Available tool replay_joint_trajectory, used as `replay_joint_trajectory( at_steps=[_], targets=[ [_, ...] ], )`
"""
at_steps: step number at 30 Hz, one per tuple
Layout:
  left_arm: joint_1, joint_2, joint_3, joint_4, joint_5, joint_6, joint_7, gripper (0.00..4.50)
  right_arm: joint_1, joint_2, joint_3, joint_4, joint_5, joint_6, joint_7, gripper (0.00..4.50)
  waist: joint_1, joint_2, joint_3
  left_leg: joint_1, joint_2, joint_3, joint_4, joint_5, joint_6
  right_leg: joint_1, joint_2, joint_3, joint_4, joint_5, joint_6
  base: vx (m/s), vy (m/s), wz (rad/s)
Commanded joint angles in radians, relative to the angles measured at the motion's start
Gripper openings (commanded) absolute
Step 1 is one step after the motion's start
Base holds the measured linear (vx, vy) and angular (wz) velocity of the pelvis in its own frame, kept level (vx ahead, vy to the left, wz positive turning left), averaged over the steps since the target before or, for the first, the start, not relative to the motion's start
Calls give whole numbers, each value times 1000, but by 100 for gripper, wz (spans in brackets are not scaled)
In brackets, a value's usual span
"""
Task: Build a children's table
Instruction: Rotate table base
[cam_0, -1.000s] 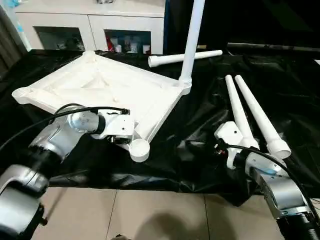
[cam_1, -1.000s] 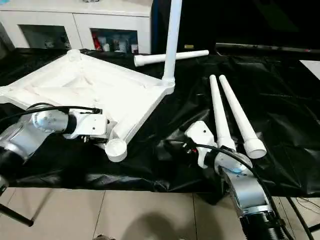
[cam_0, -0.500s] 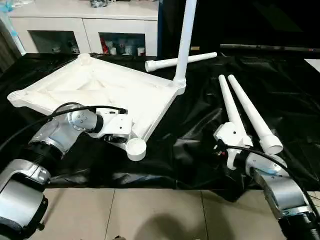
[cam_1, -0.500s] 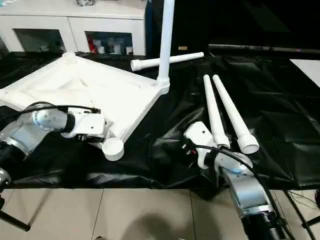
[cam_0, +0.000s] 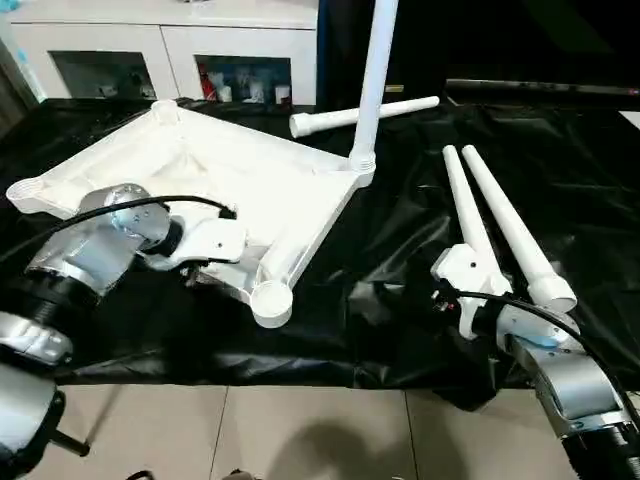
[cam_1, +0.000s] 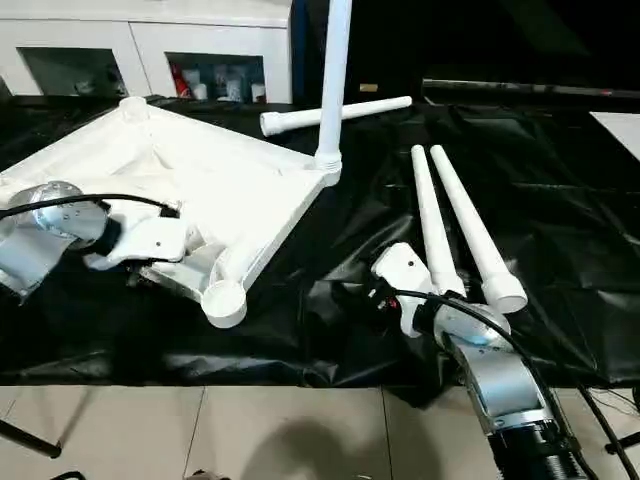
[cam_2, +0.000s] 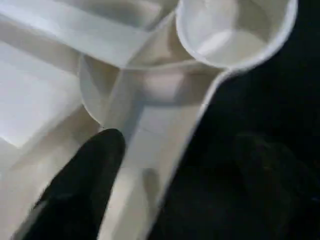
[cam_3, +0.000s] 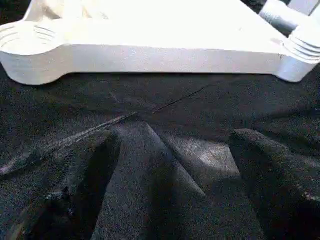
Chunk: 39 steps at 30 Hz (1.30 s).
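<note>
The children's table top lies upside down on black sheeting, ribs facing up. One white leg stands upright in its far right corner socket. Another leg lies behind the top. Two more legs lie side by side on the right. My left gripper is open astride the top's near rim, just behind the empty near corner socket. One black finger is inside the rim, the other over the sheet. My right gripper is open and low over the sheet, pointing at the top's right edge.
A white cabinet with glass doors stands behind the work area. The black sheeting is wrinkled between the table top and the two loose legs. Tiled floor lies in front of the sheet's near edge.
My left gripper's fingers have spread wider at the top's rim, and its wrist has turned and drawn back a little to the left. The right arm has stayed put.
</note>
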Motion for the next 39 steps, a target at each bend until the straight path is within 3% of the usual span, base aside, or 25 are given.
replay_joint_trajectory(
  at_steps=[1,6,11,12,16,17,25,27,39],
  targets=[
    [11,9,-4,-23,5,9,-12,401,4,-13,-1,-29,7,-7,8,395,1,11,-66,19,23,-15,-64,-277,-6,49,-61,48,-79,-185,-224,0,0,0],
    [-1,-42,-5,60,52,-56,123,401,4,-12,6,-30,5,-7,9,395,4,9,-64,24,22,-15,-63,-303,-13,44,-59,48,-88,-247,-197,0,0,0],
    [11,-91,-3,117,35,-52,135,401,2,-7,14,-25,2,-8,10,395,6,8,-69,16,22,-17,-62,-265,-5,49,-61,48,-82,-203,-202,0,0,0],
    [14,-98,-2,125,31,-60,139,373,1,-6,14,-25,1,-7,10,395,6,7,-69,16,21,-17,-62,-266,-4,49,-60,47,-82,-199,-203,0,0,0],
    [13,-111,2,154,34,-79,151,359,0,-6,16,-21,2,-8,9,395,6,7,-71,15,21,-17,-60,-254,3,51,-60,47,-80,-170,-210,0,0,0],
    [11,-112,1,164,37,-84,148,328,0,-7,16,-20,2,-8,9,395,5,7,-71,14,20,-17,-60,-252,4,52,-59,47,-79,-163,-211,0,0,0],
    [-1,-117,6,212,48,-79,153,274,0,-6,19,-8,-1,-12,7,395,6,5,-69,16,21,-16,-61,-264,5,51,-61,47,-82,-184,-211,0,0,0],
    [-4,-117,9,230,51,-67,160,240,-1,-5,21,-2,-4,-14,5,395,6,6,-68,17,21,-17,-62,-268,4,50,-61,47,-83,-196,-208,0,0,0],
    [-20,-128,44,269,38,4,200,154,-4,-4,20,8,-7,-17,-1,395,6,7,-68,17,21,-17,-62,-274,4,51,-61,47,-84,-191,-215,0,0,0]
  ],
)
